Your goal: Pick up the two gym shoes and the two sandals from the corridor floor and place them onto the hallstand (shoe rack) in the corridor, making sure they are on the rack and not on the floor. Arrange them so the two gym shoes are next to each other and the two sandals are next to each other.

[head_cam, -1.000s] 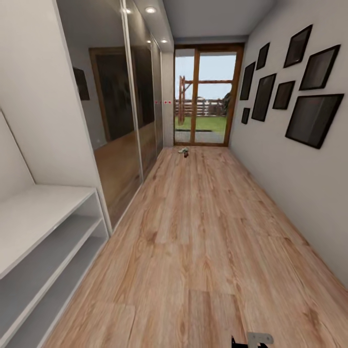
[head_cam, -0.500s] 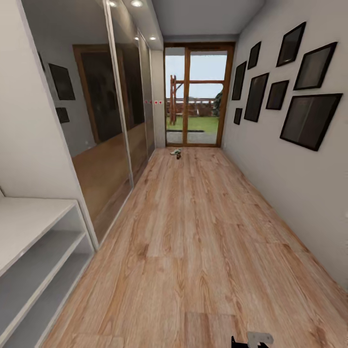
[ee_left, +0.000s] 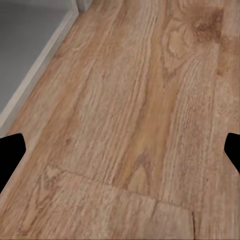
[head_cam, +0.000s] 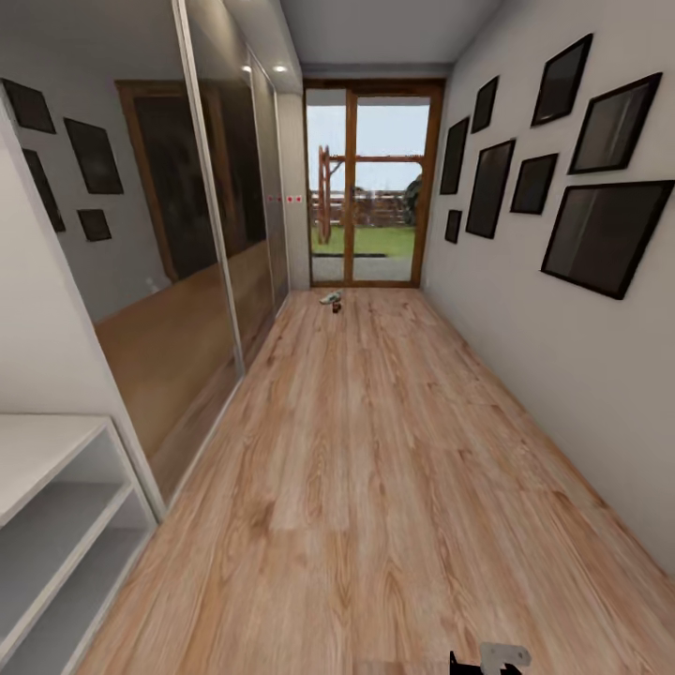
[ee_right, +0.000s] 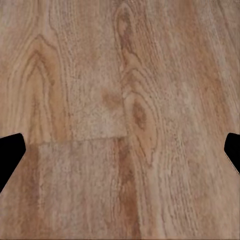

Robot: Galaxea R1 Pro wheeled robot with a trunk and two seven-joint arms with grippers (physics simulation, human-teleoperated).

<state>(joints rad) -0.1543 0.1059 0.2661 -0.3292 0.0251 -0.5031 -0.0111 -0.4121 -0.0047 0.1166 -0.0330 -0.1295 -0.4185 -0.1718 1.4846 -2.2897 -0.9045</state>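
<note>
Far down the corridor floor (head_cam: pixel 375 469), shoes (head_cam: pixel 332 300), seemingly nearer.

Little of my body is on show. In the head view, at the bottom edge, a small light-grey metal bracket (head_cam: pixel 504 654) of mine sticks up, flat and angular, with two tiny dark holes that may be screws. A black part (head_cam: pixel 466 666) sits just beside it. In each wrist view my fingers (ee_left: pixel 11 150) are plain matte black wedges at the two side edges (ee_right: pixel 10 149), without markings, cables or screws that I can make out.
</note>
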